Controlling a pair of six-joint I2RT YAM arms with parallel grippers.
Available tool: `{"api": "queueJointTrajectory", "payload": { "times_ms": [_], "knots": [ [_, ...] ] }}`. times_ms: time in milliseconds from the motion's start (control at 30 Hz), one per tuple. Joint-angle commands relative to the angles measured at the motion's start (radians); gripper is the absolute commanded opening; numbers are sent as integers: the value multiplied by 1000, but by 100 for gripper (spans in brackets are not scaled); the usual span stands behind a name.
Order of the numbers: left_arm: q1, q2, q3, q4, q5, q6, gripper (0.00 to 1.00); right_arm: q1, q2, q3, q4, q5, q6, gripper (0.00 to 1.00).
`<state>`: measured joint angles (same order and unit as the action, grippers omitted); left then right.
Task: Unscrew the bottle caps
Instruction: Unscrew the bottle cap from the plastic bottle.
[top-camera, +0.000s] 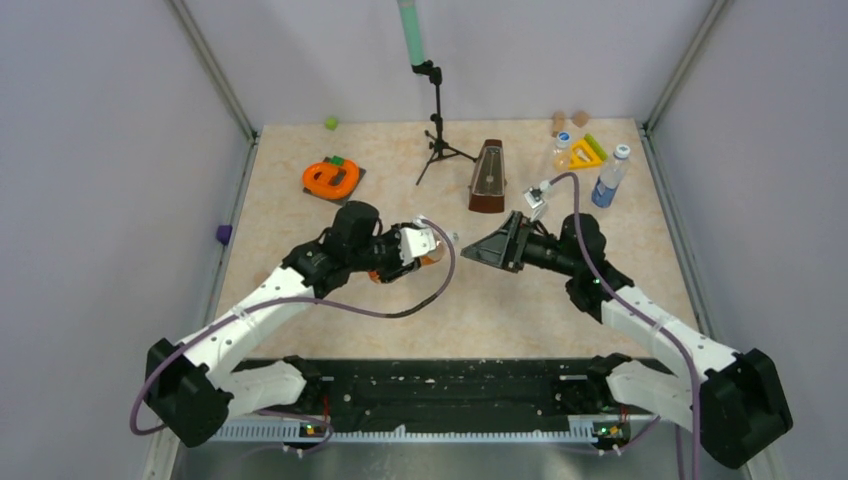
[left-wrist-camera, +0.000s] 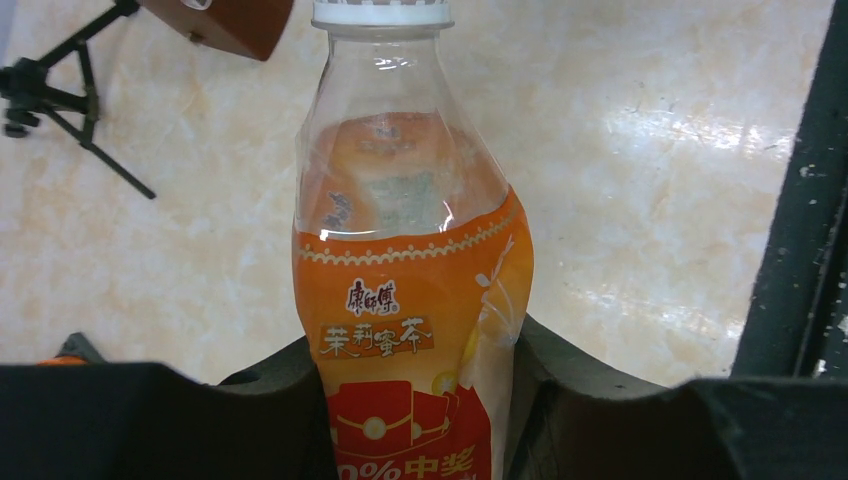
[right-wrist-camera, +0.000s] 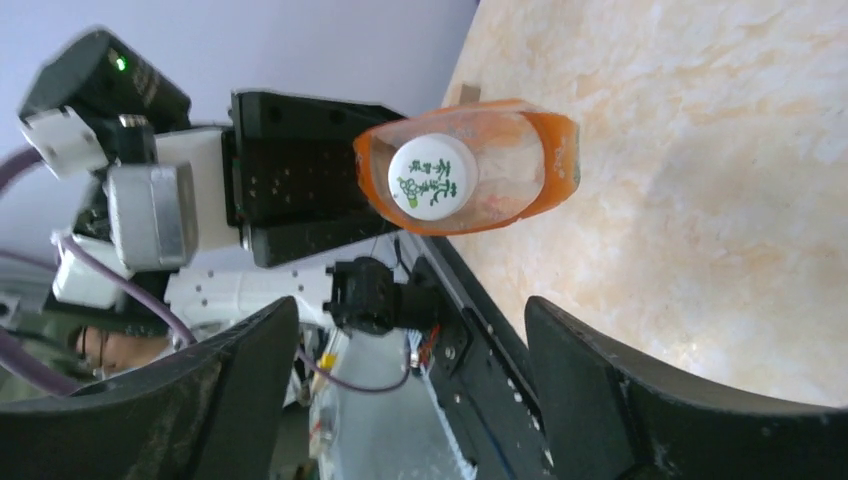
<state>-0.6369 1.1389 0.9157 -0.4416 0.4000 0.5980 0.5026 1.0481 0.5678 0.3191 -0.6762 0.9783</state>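
Because the orange bottle, pinched by its lower half in the left claw and held sideways over the tabletop, looks thin-walled and squashy, the spread right claw facing it should probably grip only the stiff white cap by its rim.

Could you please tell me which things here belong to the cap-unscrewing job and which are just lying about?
Job: orange bottle, its cap, clear bottle, blue-label bottle.
Lying about: metronome, tripod, yellow triangle, wooden blocks, green cube.
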Motion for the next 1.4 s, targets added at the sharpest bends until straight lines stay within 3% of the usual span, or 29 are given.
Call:
{"api": "queueJointTrajectory", "payload": {
  "times_ms": [0,100,200,267,333,400,533,767,967,1033,1367],
  "knots": [
    [-10,-76,-34,103,-63,58,0,-6,-97,52,-72,206,62,86],
    [-15,-108,-69,143,-77,86,0,-6,-126,135,-320,341,-8,95],
    [-23,-125,-87,165,-70,93,0,-8,-182,141,-376,428,5,99],
    [-34,-129,-82,159,-71,101,0,-12,-244,76,-316,482,98,98],
    [-42,-129,-79,162,-78,109,0,-12,-311,-10,-182,497,156,91],
    [-58,-123,-77,165,-90,119,0,-13,-336,-38,-151,487,180,82],
    [-106,-110,-68,167,-153,154,0,-13,-259,32,-209,395,150,77],
    [-144,-83,-50,198,-222,184,0,-6,-114,20,41,207,295,63],
    [-168,-51,-44,198,-266,198,0,11,-102,36,-2,210,257,62],
    [-174,-46,-46,214,-269,194,0,11,-90,48,-33,199,236,53],
    [-185,-38,-42,227,-283,221,0,23,29,105,-78,120,197,52]
  ]
}}
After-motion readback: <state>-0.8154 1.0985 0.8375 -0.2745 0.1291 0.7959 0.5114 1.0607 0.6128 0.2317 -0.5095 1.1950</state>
